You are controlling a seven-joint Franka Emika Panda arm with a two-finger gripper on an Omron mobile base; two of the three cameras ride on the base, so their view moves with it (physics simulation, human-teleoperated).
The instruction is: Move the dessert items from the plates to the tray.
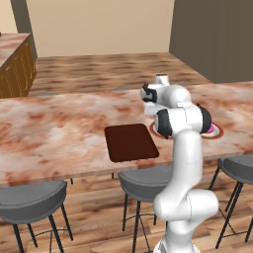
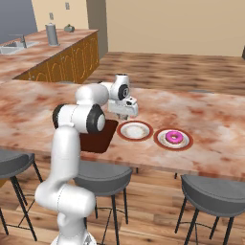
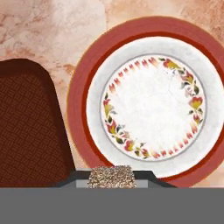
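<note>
My gripper (image 3: 110, 176) is shut on the tiny tan speckled lump (image 3: 110, 176), which sits between the dark fingers at the bottom of the hand view. Right below it lies an empty white plate (image 3: 78, 100) with a reddish-brown rim and a flower ring. The dark brown tray (image 3: 26, 127) lies just left of that plate. From the right base, the gripper (image 2: 125, 114) hovers over the left plate (image 2: 135, 130), beside the tray (image 2: 100, 138). On the right plate (image 2: 160, 139) rests the pink donut (image 2: 174, 137). The tray (image 1: 131, 142) also shows from the left base.
The pink marbled island counter (image 1: 54, 128) carries everything. Grey stools (image 2: 210, 191) stand along its near edge. A second counter with a sink (image 2: 12, 47) and a grey canister (image 2: 51, 34) runs at the far left.
</note>
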